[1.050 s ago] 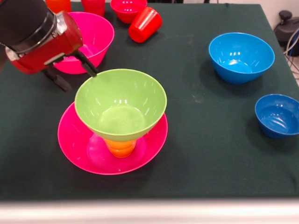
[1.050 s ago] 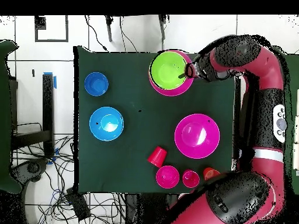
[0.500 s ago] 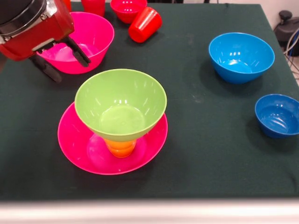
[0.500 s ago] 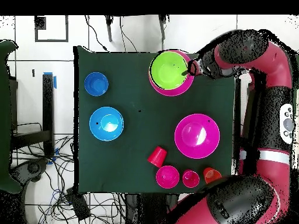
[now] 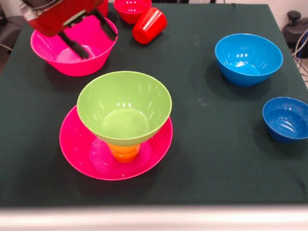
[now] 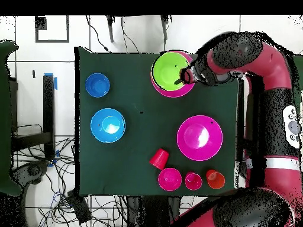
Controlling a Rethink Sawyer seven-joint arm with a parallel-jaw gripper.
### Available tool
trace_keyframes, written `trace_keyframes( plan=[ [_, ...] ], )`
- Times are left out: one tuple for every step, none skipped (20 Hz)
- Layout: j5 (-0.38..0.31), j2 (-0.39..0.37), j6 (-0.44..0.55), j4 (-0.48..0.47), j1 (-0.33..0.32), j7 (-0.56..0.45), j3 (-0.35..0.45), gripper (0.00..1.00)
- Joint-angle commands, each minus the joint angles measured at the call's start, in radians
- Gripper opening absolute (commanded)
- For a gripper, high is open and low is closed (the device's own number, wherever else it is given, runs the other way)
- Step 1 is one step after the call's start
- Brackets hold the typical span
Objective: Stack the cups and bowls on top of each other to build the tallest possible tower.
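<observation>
On the dark green table (image 5: 216, 159) the tower so far has three pieces: a wide hot pink bowl (image 5: 82, 156) at the bottom, a yellow-orange cup (image 5: 124, 152) standing in its middle, and a lime green bowl (image 5: 124, 107) sitting upright on that cup. The gripper (image 5: 90, 34) hangs high above the edge of the green bowl, in front of the second large pink bowl (image 5: 62, 60), which stands behind the tower in the front view; its two black fingers (image 5: 107, 28) are spread apart with nothing between them. In the overhead view the gripper (image 6: 184, 75) shows at the edge of the green bowl (image 6: 168, 71), with the red and black arm (image 6: 263, 65) curving in from the side. A red cup (image 5: 149, 25) lies on its side near a small red bowl (image 5: 132, 8) at the far edge. The light blue bowl (image 5: 248, 58) and the small dark blue bowl (image 5: 286, 119) stand upright and empty, well apart from the tower. From overhead, an orange cup (image 6: 215, 179) stands at the end of a row with two small pinkish-red vessels (image 6: 193, 181).
</observation>
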Motion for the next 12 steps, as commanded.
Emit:
trace_keyframes(
  plan=[
    [0.024,-0.112,-0.110,0.247,0.042,0.093,-0.041,1.00],
    [0.029,-0.123,-0.118,0.264,0.046,0.109,-0.043,1.00],
    [0.037,-0.137,-0.124,0.284,0.050,0.128,-0.048,1.00],
    [0.041,-0.151,-0.137,0.305,0.054,0.144,-0.052,1.00],
    [0.045,-0.164,-0.150,0.323,0.057,0.158,-0.056,1.00],
    [0.048,-0.174,-0.160,0.342,0.062,0.174,-0.062,1.00],
    [0.050,-0.183,-0.175,0.359,0.065,0.185,-0.065,1.00],
    [0.051,-0.186,-0.176,0.355,0.078,0.201,-0.071,1.00],
    [0.053,-0.197,-0.188,0.372,0.081,0.210,-0.076,1.00],
    [0.057,-0.209,-0.198,0.390,0.084,0.223,-0.083,1.00],
    [0.060,-0.221,-0.209,0.408,0.087,0.236,-0.090,1.00],
    [0.066,-0.241,-0.233,0.447,0.083,0.247,-0.095,1.00]
  ],
)
